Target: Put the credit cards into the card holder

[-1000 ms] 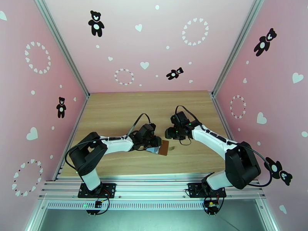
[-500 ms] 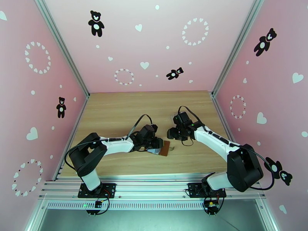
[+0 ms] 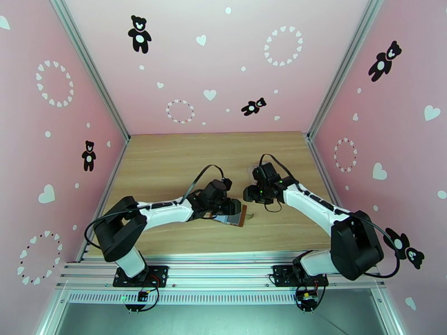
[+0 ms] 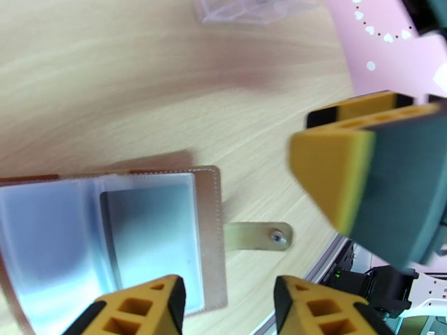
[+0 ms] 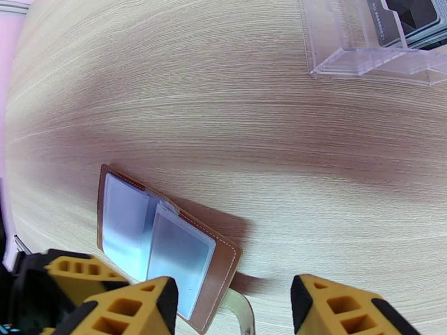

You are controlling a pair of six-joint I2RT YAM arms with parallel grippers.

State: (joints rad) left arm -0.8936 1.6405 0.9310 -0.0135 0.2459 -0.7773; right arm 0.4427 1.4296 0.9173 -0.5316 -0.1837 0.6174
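The left pincer (image 3: 233,211), whose fingers have been drawn apart over the last second, is pictured empty just above the card holder (image 3: 234,219). The holder's brown cover, seen raised a second ago, has been let down, so it is now spread flat on the tabletop (image 3: 167,163) near its middle, grey pockets up. Whether any pocket is filled cannot be told. The holder is judged released and ready for loading. Its snap tab (image 4: 257,237) is stretched toward the right pincer (image 3: 250,194), which is held apart and empty just beside the holder and has been shifted slightly away. Beyond it, the credit cards (image 5: 410,12) are stacked in a clear case (image 5: 369,57), well apart from the holder, so loading is judged barely begun. Bare wood is left free to the left and far side. The near edge runs closer to the holder.
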